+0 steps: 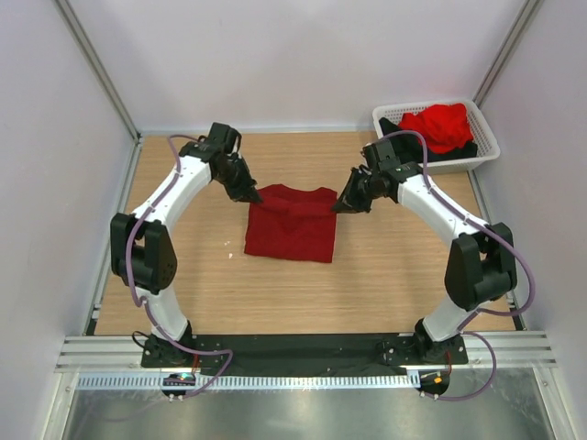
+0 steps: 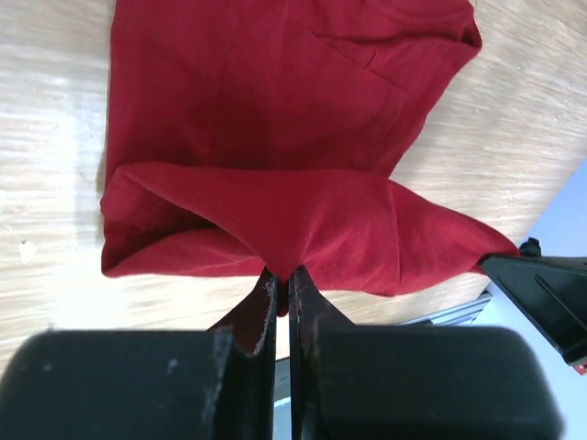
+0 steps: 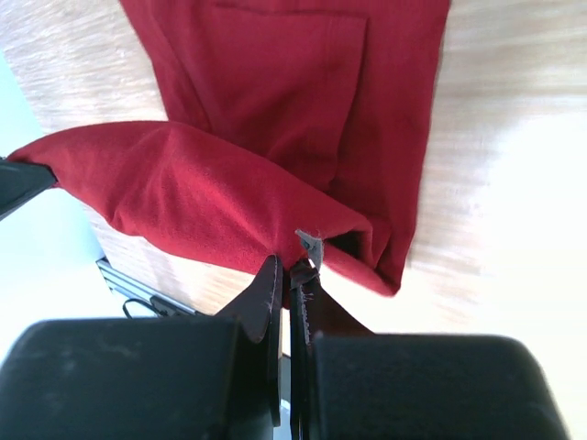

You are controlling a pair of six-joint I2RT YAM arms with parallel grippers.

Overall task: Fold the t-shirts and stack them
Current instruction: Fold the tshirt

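Note:
A dark crimson t-shirt [image 1: 292,225] lies partly folded on the wooden table. My left gripper [image 1: 250,195] is shut on its near left corner, which shows as pinched cloth in the left wrist view [image 2: 282,275]. My right gripper [image 1: 339,206] is shut on the near right corner, also seen in the right wrist view [image 3: 292,270]. Both hold the near edge lifted, and it sags between them. A brighter red t-shirt [image 1: 438,126] lies on a black t-shirt [image 1: 454,152] in the basket.
A white latticed basket [image 1: 484,137] stands at the far right corner of the table. White walls and metal frame rails close in the table on the left, back and right. A small white speck [image 1: 228,243] lies left of the shirt.

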